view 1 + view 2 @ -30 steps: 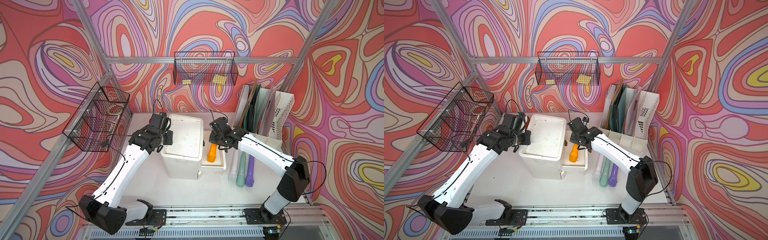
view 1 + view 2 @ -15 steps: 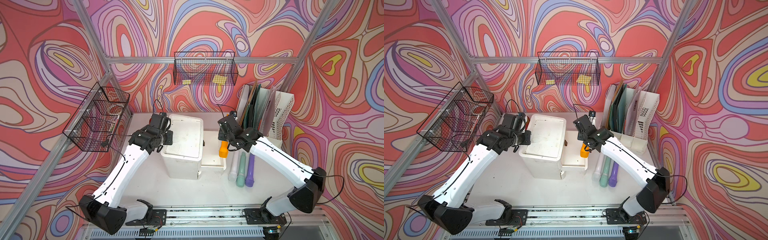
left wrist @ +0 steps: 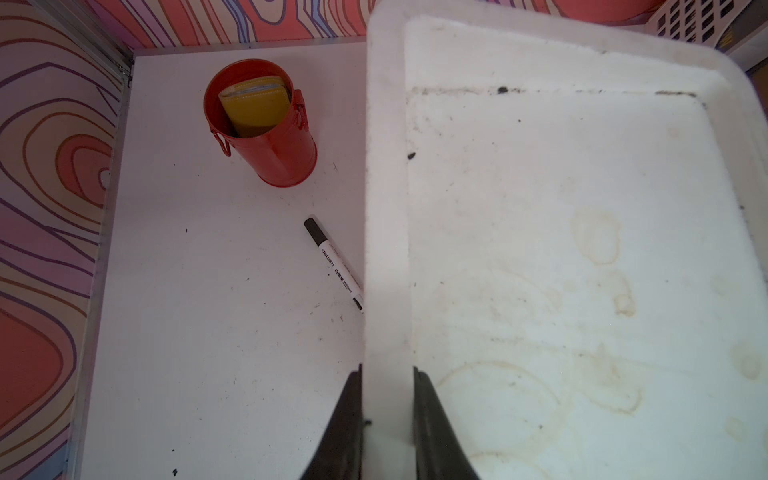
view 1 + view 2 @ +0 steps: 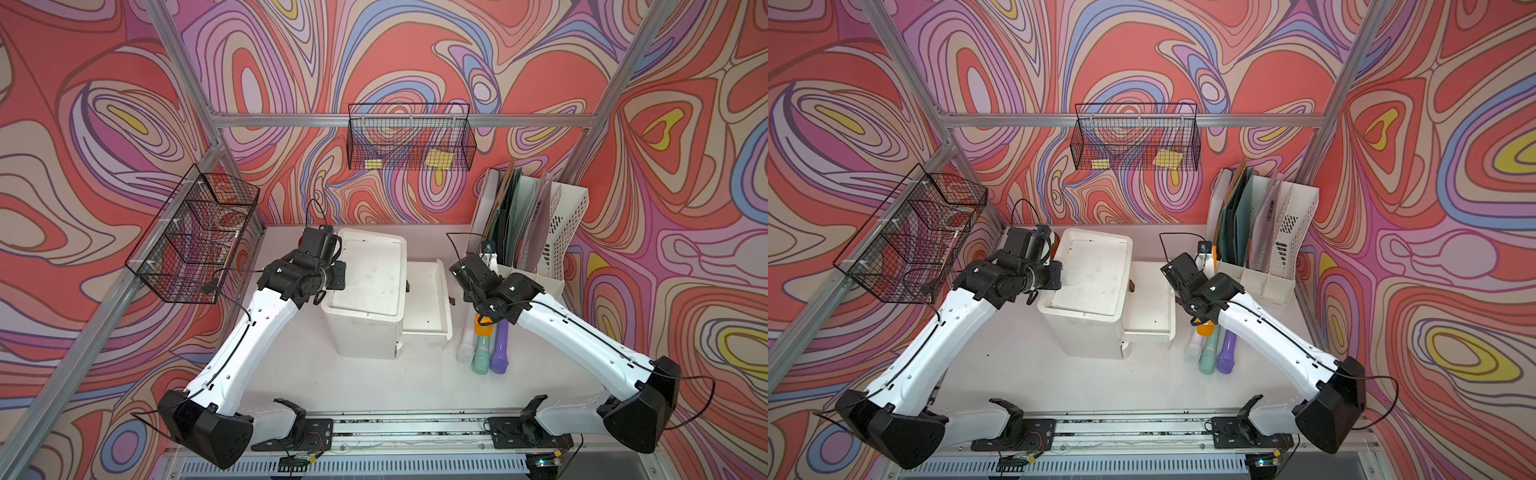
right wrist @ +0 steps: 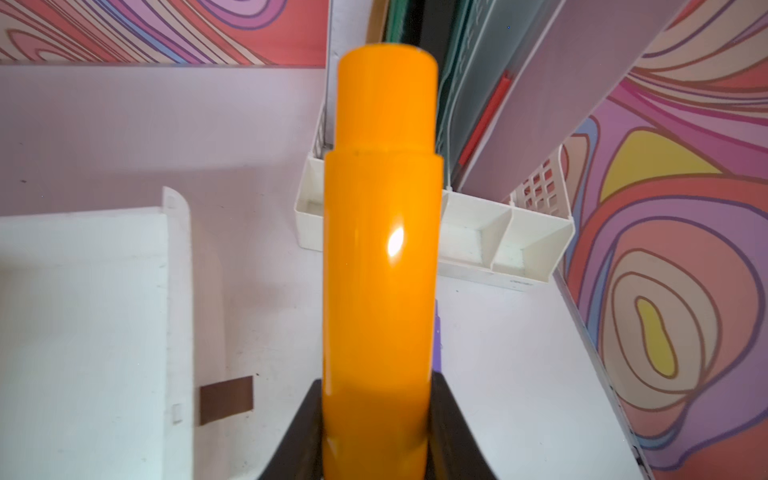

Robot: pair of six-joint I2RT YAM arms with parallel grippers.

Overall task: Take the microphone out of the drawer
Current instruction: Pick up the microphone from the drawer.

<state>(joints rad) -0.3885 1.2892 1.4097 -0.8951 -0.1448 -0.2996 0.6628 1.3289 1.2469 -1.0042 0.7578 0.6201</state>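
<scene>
The orange microphone (image 5: 380,249) is clamped between the jaws of my right gripper (image 5: 376,382). In both top views it hangs to the right of the open white drawer (image 4: 428,331), and only its lower end (image 4: 484,330) (image 4: 1205,329) shows under the wrist. It is above the row of microphones lying on the table. The drawer tray (image 4: 1148,332) is pulled out and looks empty. My left gripper (image 3: 387,370) is shut on the left rim of the white drawer cabinet (image 4: 365,291), with one finger on each side of the rim.
A white microphone (image 4: 465,351), a mint one (image 4: 481,357) and a purple one (image 4: 500,353) lie side by side right of the drawer. A file organizer (image 4: 536,232) stands behind them. A red cup (image 3: 266,124) and a marker (image 3: 332,262) sit left of the cabinet.
My right gripper has carried the orange microphone out of the drawer and rightwards, to above the row of microphones. The left arm has not moved.
</scene>
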